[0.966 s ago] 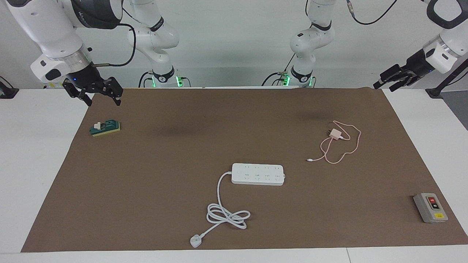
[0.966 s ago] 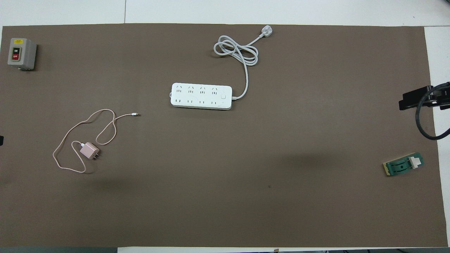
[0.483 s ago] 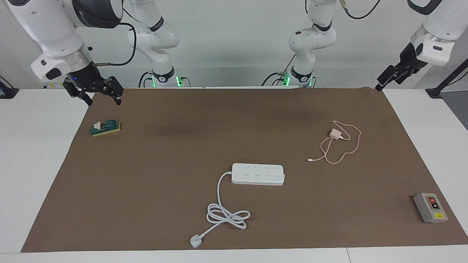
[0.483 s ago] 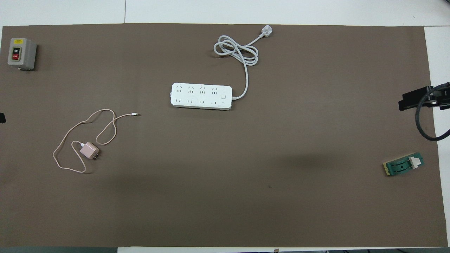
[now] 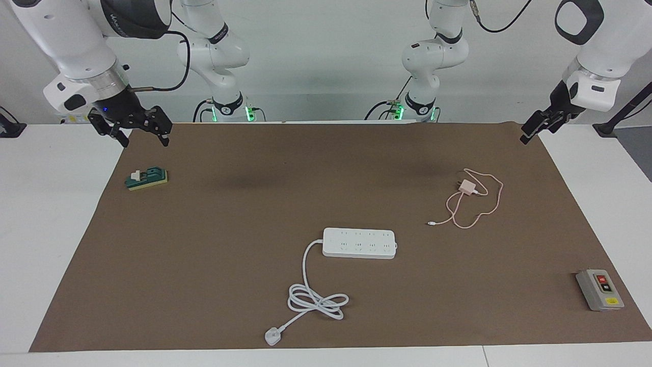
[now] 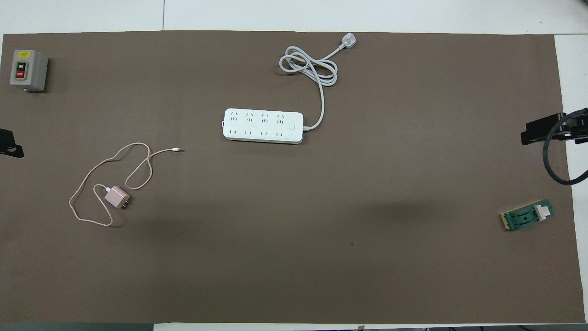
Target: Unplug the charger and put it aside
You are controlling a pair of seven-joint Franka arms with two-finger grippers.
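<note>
The charger (image 5: 465,187) lies unplugged on the mat, well apart from the left gripper (image 5: 530,133), whose finger state cannot be told; the right gripper (image 5: 140,133) hangs spread.

**Left arm swings in over the mat's edge**

Only the left gripper (image 5: 530,133) has moved. A second ago it hung out past the end of the table, pointing down at a slant; since then the arm has swung its wrist round so the hand points steeply down over the corner of the brown mat (image 5: 356,306). From overhead its dark tip (image 6: 9,143) has crept further in over the mat's edge.
</note>
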